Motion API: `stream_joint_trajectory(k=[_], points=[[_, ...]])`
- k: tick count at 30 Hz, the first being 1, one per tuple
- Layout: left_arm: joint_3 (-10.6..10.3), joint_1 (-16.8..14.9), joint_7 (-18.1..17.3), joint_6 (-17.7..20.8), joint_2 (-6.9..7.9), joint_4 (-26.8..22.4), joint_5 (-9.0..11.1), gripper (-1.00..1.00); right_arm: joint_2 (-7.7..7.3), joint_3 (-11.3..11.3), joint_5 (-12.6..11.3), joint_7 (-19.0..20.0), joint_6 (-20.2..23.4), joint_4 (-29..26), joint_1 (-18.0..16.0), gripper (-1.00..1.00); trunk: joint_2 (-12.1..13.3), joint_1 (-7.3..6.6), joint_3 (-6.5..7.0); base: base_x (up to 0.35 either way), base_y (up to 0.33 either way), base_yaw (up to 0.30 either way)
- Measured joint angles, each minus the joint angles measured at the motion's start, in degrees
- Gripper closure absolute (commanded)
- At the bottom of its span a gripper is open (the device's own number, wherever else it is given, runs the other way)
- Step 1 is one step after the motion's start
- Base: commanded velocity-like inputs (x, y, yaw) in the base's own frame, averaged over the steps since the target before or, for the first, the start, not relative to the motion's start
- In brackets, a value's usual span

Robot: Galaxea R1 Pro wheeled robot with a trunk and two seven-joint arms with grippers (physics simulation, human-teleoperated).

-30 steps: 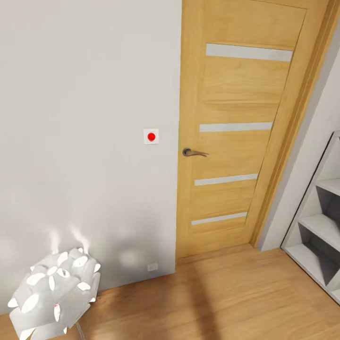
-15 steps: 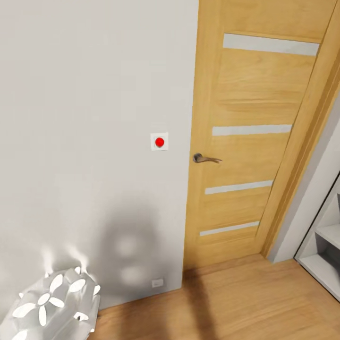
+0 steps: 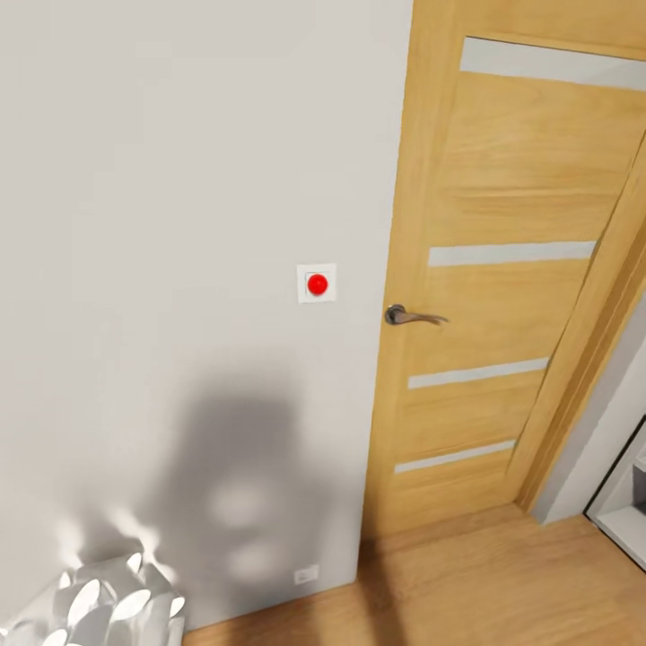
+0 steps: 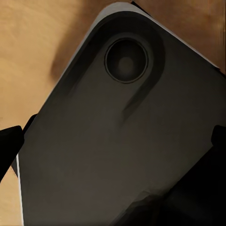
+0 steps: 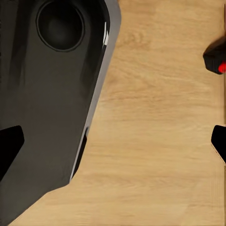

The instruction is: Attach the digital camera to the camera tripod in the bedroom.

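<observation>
The camera tripod is out of view. My left gripper is open, its dark fingertips wide apart over the robot's dark grey base. My right gripper is open too, with nothing between its fingertips, above light wood floor. A small black shape with a red spot pokes in at the edge of the right wrist view. Too little of it shows to tell whether it is the digital camera.
A light grey wall stands close ahead, with a white switch plate bearing a red button. A shut wooden door with a metal handle is at the right. A white petal lamp sits at the lower left.
The whole head view has shifted: door, handle and red button have drifted right and down and grown larger. The lamp has slid toward the lower left corner, and the grey shelf has mostly slid out at the right edge.
</observation>
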Motion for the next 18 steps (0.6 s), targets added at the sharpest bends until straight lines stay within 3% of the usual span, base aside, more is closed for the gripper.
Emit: stream_joint_trajectory(k=[6, 18], points=[[0.0, 0.0, 0.0, -0.1, 0.00, 0.0, 0.0, -1.00, 0.00, 0.0, -0.1, 0.0, 0.1, 0.0, 0.0, -1.00, 0.0, 0.02, 0.00, 0.198, 0.005, -0.197], [0.0, 0.0, 0.0, -0.1, 0.07, 0.0, 0.0, -1.00, 0.00, -0.1, -0.2, 0.0, 0.1, 0.0, 0.0, -1.00, 0.0, 0.03, 0.00, 0.027, 0.001, -0.242]])
